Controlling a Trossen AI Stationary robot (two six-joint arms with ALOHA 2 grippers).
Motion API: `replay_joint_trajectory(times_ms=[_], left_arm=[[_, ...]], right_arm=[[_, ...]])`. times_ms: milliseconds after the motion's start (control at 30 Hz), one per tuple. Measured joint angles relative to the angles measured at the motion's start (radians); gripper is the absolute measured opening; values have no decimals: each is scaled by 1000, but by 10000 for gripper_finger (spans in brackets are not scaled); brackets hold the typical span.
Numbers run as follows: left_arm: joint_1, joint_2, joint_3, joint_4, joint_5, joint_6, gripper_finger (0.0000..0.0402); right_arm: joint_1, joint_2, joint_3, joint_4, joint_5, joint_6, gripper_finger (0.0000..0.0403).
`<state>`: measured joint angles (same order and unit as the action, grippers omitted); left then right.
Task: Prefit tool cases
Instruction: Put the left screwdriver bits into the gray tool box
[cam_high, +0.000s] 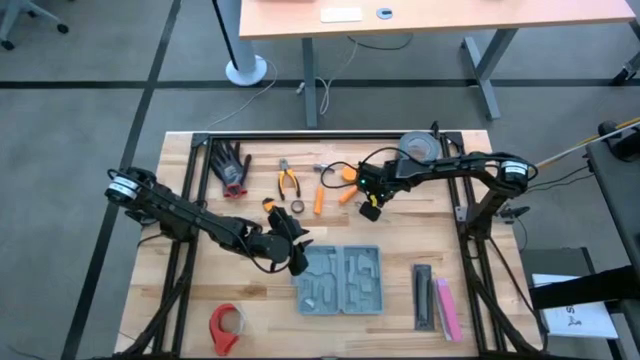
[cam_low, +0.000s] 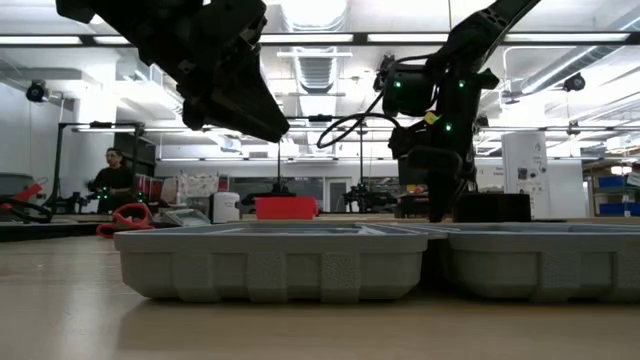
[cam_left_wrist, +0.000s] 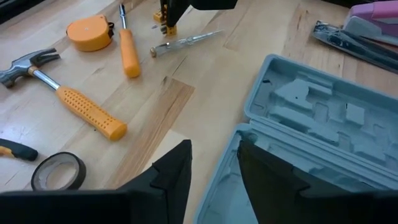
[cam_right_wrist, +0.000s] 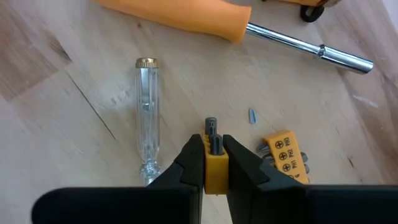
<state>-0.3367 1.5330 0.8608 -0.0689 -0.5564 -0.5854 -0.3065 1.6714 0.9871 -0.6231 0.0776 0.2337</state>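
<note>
The right gripper (cam_right_wrist: 213, 163) is clamped on a small yellow bit holder (cam_right_wrist: 214, 168), its fingers pressed against both sides of the block with a grey bit standing up from the top. The grip is taken low on the block, which leaves the bit end exposed, probably so it can be seated in a slot. A second yellow bit holder (cam_right_wrist: 285, 151) lies just beside it on the surface (cam_right_wrist: 74, 124), near a clear-handled screwdriver (cam_right_wrist: 147, 112) and an orange-handled screwdriver (cam_right_wrist: 180, 15).

The left gripper (cam_left_wrist: 211, 171) stands part open and holds nothing. It hovers well above the surface, by the back left corner of the tool case (cam_high: 340, 280).

The tool case lies opened flat at the front middle of the surface, both halves with slots facing up, so parts can be dropped in from above. The hammer (cam_left_wrist: 68, 93) and tape measure (cam_left_wrist: 90, 32) lie well apart from the case.
</note>
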Motion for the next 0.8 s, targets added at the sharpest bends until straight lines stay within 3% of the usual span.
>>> replay_joint_trajectory(times_ms=[400,800], left_arm=[[0,0,0,0,77,-1,122],[0,0,0,8,77,-1,123]], right_arm=[[22,-138,8,-61,-150,49,21],[275,-242,8,-83,-290,185,26]])
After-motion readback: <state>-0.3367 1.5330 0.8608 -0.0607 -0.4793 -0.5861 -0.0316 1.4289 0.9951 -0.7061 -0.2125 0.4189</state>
